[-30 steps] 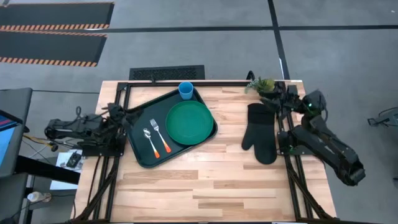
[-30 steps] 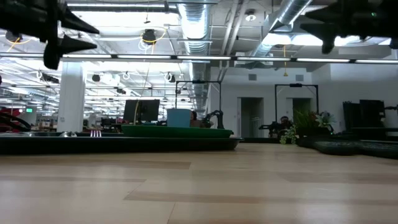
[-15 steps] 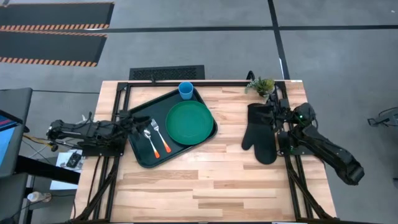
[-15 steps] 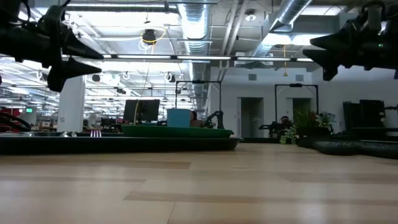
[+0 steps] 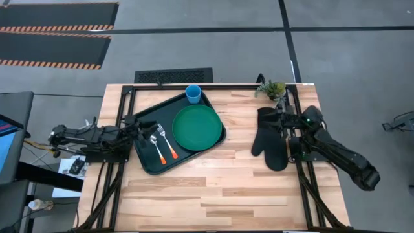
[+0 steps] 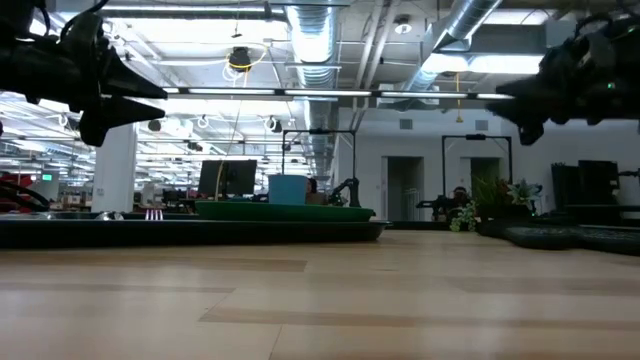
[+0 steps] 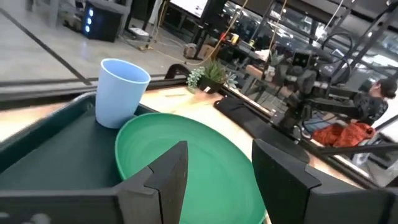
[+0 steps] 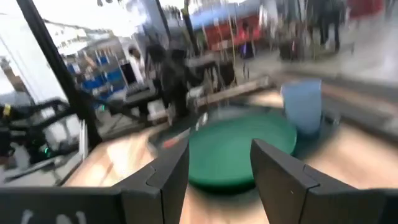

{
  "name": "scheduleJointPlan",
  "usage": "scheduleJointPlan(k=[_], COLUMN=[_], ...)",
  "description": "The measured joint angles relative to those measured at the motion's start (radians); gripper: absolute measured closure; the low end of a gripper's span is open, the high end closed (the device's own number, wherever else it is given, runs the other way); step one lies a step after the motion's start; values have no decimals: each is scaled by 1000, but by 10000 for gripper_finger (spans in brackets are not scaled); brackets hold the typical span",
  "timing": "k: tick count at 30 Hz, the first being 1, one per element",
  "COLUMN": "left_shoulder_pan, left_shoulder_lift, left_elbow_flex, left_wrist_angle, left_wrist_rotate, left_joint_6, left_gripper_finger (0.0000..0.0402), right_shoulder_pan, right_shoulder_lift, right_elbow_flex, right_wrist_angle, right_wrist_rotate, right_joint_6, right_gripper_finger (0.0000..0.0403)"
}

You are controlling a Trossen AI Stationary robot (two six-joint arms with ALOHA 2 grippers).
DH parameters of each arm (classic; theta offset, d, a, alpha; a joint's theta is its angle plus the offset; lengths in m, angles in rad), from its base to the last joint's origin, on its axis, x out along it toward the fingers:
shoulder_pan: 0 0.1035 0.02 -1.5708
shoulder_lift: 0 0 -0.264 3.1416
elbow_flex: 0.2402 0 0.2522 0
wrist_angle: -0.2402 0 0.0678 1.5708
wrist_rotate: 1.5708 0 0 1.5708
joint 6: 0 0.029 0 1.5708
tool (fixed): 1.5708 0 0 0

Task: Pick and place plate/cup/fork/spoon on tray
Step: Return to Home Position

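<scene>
The dark tray point(image 5: 140, 154) lies on the table's left half. The green plate point(image 5: 197, 127) lies flat on it, and the light-blue cup point(image 5: 193, 94) stands upright at its far corner. The orange-handled fork point(image 5: 165, 142) and spoon point(image 5: 156, 146) lie side by side on its left part. My left gripper point(image 5: 141, 126) hovers open and empty over the tray's left rim; its wrist view point(image 7: 217, 180) shows the plate point(image 7: 186, 155) and cup point(image 7: 121, 92) ahead. My right gripper point(image 5: 275, 118) is open and empty above the black oven mitt, facing the tray point(image 8: 221, 180).
A black oven mitt point(image 5: 270, 139) lies on the table's right half. A small potted plant point(image 5: 272, 88) stands at the far right corner. Bare wood lies between tray and mitt and along the near edge. A black frame borders the table.
My left gripper has gone toward the table's right until it stands over the tray's left rim, then kept still. My right gripper has come from beside the plant toward the near edge and the left, turning toward the tray, over the mitt. The dishes have not moved.
</scene>
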Motion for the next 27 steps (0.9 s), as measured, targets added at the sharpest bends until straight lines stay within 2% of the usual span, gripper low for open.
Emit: scheduleJointPlan(k=[4,6,7,10,12,15,18,21,24,27], left_shoulder_pan=[0,0,-1,0,0,0,0,0,0,0], left_shoulder_lift=[0,0,0,0,0,0,-1,0,0,-1], left_elbow_flex=[0,0,0,0,-3,-5,-3,-3,-3,-4], left_wrist_angle=[-3,-3,-3,1,24,108,162,119,55,44], left_wrist_rotate=[31,57,56,37,36,62,50,35,26,22], left_joint_6=[-1,-12,-34,-68,-53,106,218,225,198,195], left_gripper_finger=[237,237,237,237,237,237,237,237,237,237], right_shoulder_pan=[60,143,202,414,565,717,769,777,766,754], right_shoulder_lift=[-1,-6,-7,8,19,29,1,-13,-30,-44], right_elbow_flex=[0,0,-1,-2,-2,-2,-2,-2,-3,-3], right_wrist_angle=[-65,-43,-26,15,58,39,-44,-145,-188,-214], right_wrist_rotate=[-1,7,50,319,492,738,953,1076,1104,1067], right_joint_6=[57,84,86,49,-43,-180,-197,-208,-231,-215], right_gripper_finger=[208,209,209,209,210,210,210,209,208,206])
